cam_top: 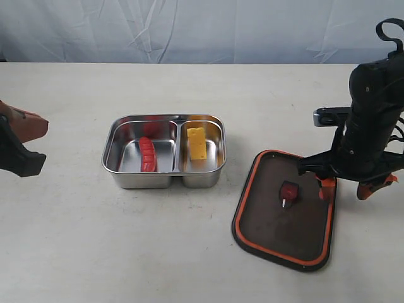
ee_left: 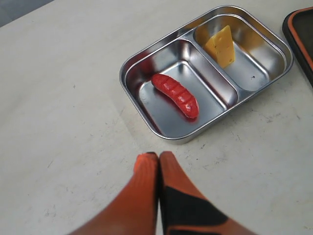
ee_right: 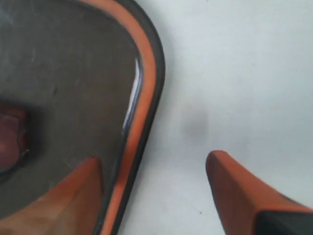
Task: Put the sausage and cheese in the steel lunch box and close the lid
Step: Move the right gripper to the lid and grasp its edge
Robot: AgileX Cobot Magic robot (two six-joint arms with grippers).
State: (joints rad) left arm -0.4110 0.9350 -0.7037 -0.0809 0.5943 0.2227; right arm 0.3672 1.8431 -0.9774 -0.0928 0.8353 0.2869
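Note:
The steel lunch box (cam_top: 118, 169) stands open mid-table. The red sausage (cam_top: 147, 153) lies in its left compartment and the yellow cheese (cam_top: 197, 143) in its right one. The dark lid (cam_top: 265, 227) lies to the right on the table, orange seal rim up, tab (cam_top: 290, 191) at its centre. My right gripper (cam_top: 347, 187) is open and straddles the lid's right edge (ee_right: 146, 88): one finger (ee_right: 80, 188) over the lid, the other (ee_right: 232, 183) over the table. My left gripper (cam_top: 28, 129) is shut and empty at the far left, short of the box (ee_left: 183, 138).
A pale wrinkled backdrop (cam_top: 189, 28) runs along the table's far edge. In the left wrist view the sausage (ee_left: 176, 95), the cheese (ee_left: 221, 45) and a corner of the lid (ee_left: 301, 34) show beyond the shut gripper (ee_left: 159, 156).

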